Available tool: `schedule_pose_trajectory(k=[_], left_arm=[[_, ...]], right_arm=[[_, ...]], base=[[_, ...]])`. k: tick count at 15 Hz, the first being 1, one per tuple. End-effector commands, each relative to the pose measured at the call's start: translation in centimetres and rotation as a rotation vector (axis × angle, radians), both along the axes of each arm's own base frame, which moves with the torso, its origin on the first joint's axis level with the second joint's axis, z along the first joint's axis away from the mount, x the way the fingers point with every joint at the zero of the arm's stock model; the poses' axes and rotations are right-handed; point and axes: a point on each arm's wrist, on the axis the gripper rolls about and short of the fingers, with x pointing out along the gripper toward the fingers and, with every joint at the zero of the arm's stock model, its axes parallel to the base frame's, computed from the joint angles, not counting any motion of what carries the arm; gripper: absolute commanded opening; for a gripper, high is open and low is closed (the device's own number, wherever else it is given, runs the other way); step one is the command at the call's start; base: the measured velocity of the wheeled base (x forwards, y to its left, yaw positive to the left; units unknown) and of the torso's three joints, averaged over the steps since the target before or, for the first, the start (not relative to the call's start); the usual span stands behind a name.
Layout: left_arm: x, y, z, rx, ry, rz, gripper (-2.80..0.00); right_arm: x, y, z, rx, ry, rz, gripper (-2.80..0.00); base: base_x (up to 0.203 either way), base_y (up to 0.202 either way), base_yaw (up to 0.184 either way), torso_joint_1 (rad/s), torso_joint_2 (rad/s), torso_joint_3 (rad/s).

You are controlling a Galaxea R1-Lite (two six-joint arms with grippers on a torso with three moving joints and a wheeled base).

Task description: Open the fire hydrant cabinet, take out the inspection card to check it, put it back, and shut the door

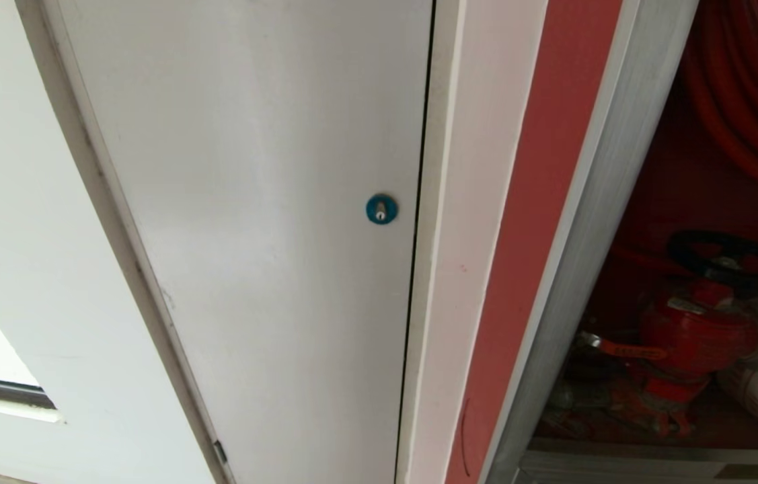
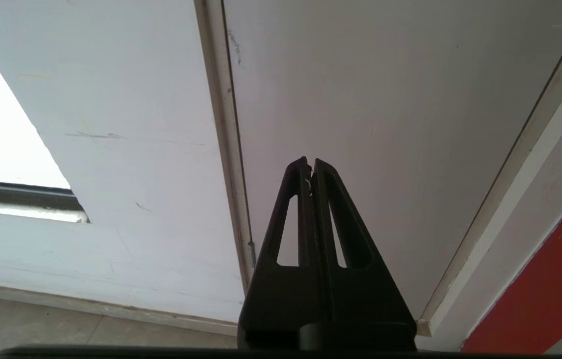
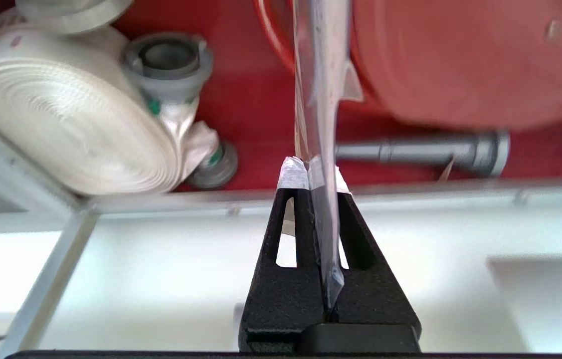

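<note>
The fire hydrant cabinet (image 1: 594, 222) stands open at the right of the head view, showing its red lining, red hose coil (image 1: 748, 87) and red hydrant valve (image 1: 695, 336). Its door is out of view. In the right wrist view my right gripper (image 3: 314, 167) is shut on the inspection card (image 3: 320, 99), a thin card in a clear sleeve seen edge-on. It is held in front of the cabinet's lower sill (image 3: 211, 202). My left gripper (image 2: 309, 162) is shut and empty, parked facing the white panel; neither arm shows in the head view.
A plain white panel door (image 1: 251, 202) with a round blue lock (image 1: 381, 209) fills the left of the head view. Inside the cabinet lie a white rolled hose (image 3: 61, 119), a grey nozzle (image 3: 425, 149) and a red reel (image 3: 460, 60).
</note>
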Motion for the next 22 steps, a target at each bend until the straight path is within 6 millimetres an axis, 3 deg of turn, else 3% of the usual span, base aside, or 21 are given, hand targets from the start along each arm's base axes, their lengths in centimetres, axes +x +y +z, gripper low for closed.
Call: schedule_pose_trajectory(k=[1,7,10,13,19,22], left_arm=[[0.1,0.0,-0.2,0.000,0.007,0.000,-2.80],[0.1,0.0,-0.2,0.000,0.007,0.001,-2.80],[0.1,0.0,-0.2,0.000,0.007,0.001,-2.80],[0.1,0.0,-0.2,0.000,0.007,0.001,-2.80],[0.1,0.0,-0.2,0.000,0.006,0.000,-2.80],[0.1,0.0,-0.2,0.000,0.007,0.001,-2.80]], right_arm=[[-1.1,-0.3,0.4,0.058,-0.044,0.035,-2.80],[-0.9,-0.7,-0.7,0.501,-0.010,0.122,-2.80],[-1.2,-0.6,-1.1,0.761,0.131,0.196,-2.80],[-1.5,-0.2,-0.8,1.075,0.342,0.382,-2.80],[1.5,1.3,-0.2,1.572,0.768,0.704,-2.80],[4.3,1.7,-0.1,1.674,0.911,0.822,-2.80]], base=[[0.000,0.000,0.000,0.000,0.00,0.000],[0.000,0.000,0.000,0.000,0.00,0.000],[0.000,0.000,0.000,0.000,0.00,0.000],[0.000,0.000,0.000,0.000,0.00,0.000],[0.000,0.000,0.000,0.000,0.00,0.000],[0.000,0.000,0.000,0.000,0.00,0.000]])
